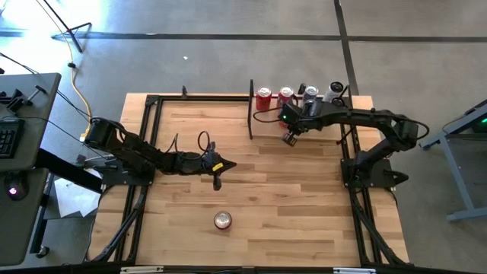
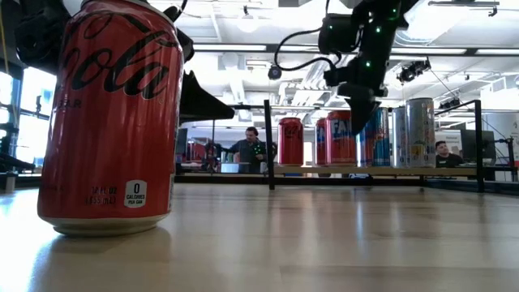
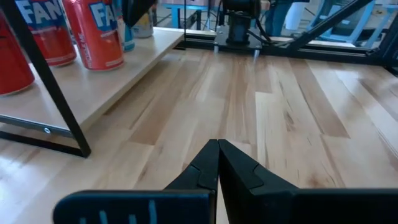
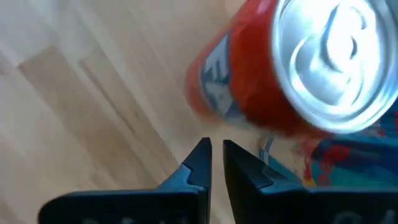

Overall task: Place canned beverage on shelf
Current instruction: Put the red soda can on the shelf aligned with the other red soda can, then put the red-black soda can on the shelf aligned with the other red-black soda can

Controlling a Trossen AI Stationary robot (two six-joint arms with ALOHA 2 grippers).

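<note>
A red cola can [image 1: 221,221] stands upright on its base on the table near the front edge; it fills the left of the low view [image 2: 109,113]. The shelf [image 1: 268,114] is at the far right of the table, and its light-wood ledge [image 2: 324,170] holds several upright cans [image 2: 340,136]. My right gripper [image 1: 291,138] hangs just in front of the ledge. It is empty, with its fingers [image 4: 198,163] drawn together to a slit, near a red can [image 4: 292,74]. My left gripper [image 1: 218,173] is shut and empty, low over the table's middle.
The shelf's upright black divider [image 1: 251,110] stands at its left end, and thin black bars [image 3: 53,93] edge the ledge. A black frame [image 1: 144,137] runs along the table's sides. People sit in the room beyond the table [image 2: 251,150]. Bare wood lies between the can and the shelf.
</note>
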